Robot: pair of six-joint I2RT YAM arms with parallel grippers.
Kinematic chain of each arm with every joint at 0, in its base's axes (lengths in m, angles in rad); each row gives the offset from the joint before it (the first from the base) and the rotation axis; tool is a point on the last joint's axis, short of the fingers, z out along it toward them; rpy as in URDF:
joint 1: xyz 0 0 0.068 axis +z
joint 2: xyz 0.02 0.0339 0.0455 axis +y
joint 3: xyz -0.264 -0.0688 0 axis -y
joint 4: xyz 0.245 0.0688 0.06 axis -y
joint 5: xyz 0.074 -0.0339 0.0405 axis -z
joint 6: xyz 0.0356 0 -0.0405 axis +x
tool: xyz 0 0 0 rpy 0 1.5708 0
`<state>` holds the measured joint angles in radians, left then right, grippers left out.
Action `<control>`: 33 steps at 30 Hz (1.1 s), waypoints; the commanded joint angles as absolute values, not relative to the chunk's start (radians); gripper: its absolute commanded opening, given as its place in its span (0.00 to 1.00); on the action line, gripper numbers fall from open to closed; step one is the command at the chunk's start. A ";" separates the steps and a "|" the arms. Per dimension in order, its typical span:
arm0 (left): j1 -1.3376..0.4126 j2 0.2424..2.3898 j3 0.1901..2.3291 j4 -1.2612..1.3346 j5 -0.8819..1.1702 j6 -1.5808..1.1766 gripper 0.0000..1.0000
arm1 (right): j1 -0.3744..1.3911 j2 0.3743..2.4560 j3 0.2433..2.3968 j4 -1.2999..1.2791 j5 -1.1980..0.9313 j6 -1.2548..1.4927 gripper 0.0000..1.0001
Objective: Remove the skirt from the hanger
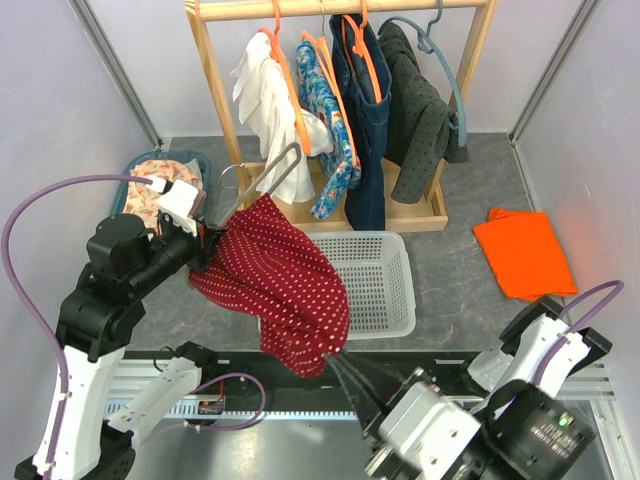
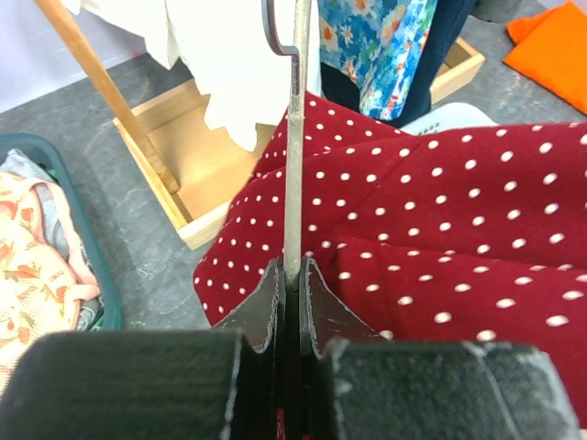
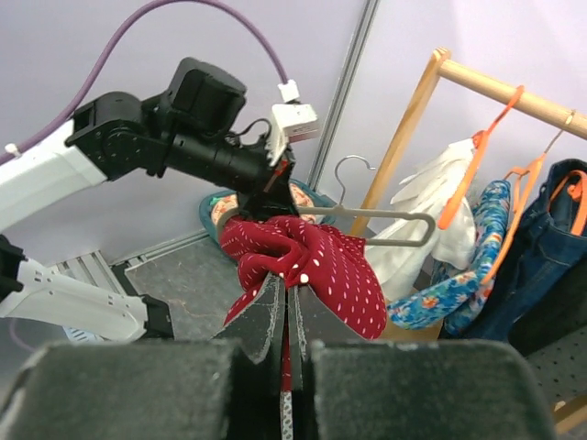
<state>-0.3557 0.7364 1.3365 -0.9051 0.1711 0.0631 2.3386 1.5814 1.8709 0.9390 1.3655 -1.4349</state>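
The red skirt with white dots point(image 1: 285, 285) hangs in the air between my two arms, bunched at one end of the grey wire hanger point(image 1: 262, 182). My left gripper point(image 1: 208, 243) is shut on the hanger's bar point(image 2: 294, 156), with the skirt point(image 2: 440, 229) spread just to its right. My right gripper point(image 1: 335, 357) is shut on the skirt's lower hem point(image 3: 307, 266), pulling it away from the hanger point(image 3: 385, 220) towards the near edge.
A wooden clothes rack point(image 1: 215, 75) at the back holds several hung garments. A white basket point(image 1: 385, 280) sits below the skirt. A teal bin of clothes point(image 1: 150, 185) is at the left. An orange cloth point(image 1: 522, 252) lies at the right.
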 commanded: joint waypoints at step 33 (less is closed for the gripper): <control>-0.354 0.658 1.476 -1.110 0.408 0.272 0.02 | 2.219 1.328 1.945 0.691 1.264 -1.159 0.00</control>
<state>-0.3550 0.6834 1.4837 -1.0584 0.3534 0.2306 2.2894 1.3128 1.9179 0.8608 1.3254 -1.3281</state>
